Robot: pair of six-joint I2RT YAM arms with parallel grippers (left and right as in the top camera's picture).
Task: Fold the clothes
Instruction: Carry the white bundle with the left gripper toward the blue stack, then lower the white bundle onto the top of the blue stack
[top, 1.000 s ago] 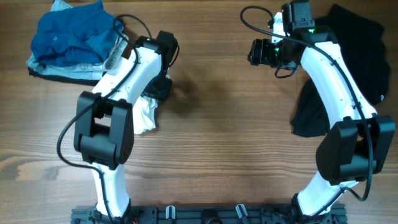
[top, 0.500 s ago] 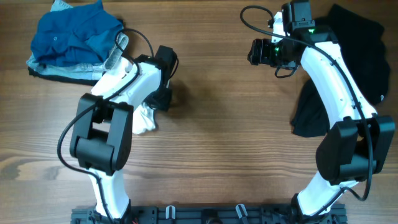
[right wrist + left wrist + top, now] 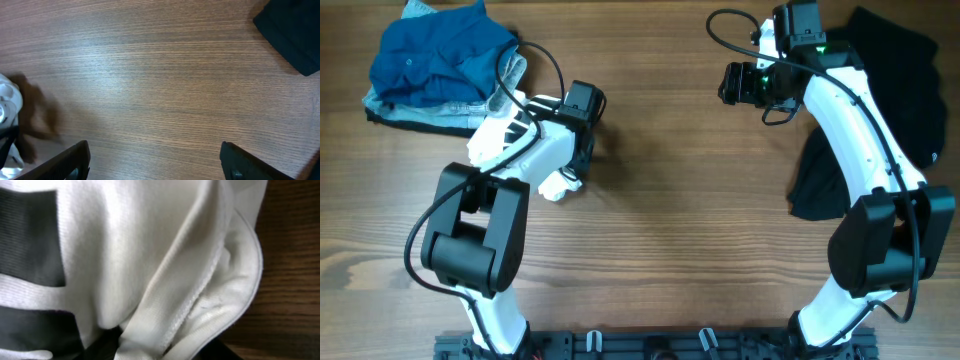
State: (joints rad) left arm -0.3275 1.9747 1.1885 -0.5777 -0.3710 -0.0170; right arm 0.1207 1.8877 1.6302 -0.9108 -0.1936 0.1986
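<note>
Clothes lie in three places on the wooden table (image 3: 670, 230). At the far left, toward the back edge, a crumpled blue garment (image 3: 430, 55) sits on top of a grey piece (image 3: 405, 115), whose edge shows beneath it. Just to the right of that pile, the left arm bends low over a bunched white T-shirt (image 3: 556, 184), part of it hidden under the arm, with a small white lump showing to the right of the arm and a larger part with black print to the left. The left pincer (image 3: 578, 158) is down at this cloth. Its wrist view is filled with folds and a hemmed edge of the white fabric, with black lettering (image 3: 30, 235) at the left side. Only dark slivers of the fingers show at the bottom of that view, so whether the jaws are clamped on the shirt cannot be told. The middle of the table is bare wood. Farther right, the right pincer (image 3: 155, 147) hangs above the table near the back, jaws spread wide with nothing between them (only wood grain shows there). At the far right a black tee (image 3: 895, 60) lies spread out, partly under the right arm.
</note>
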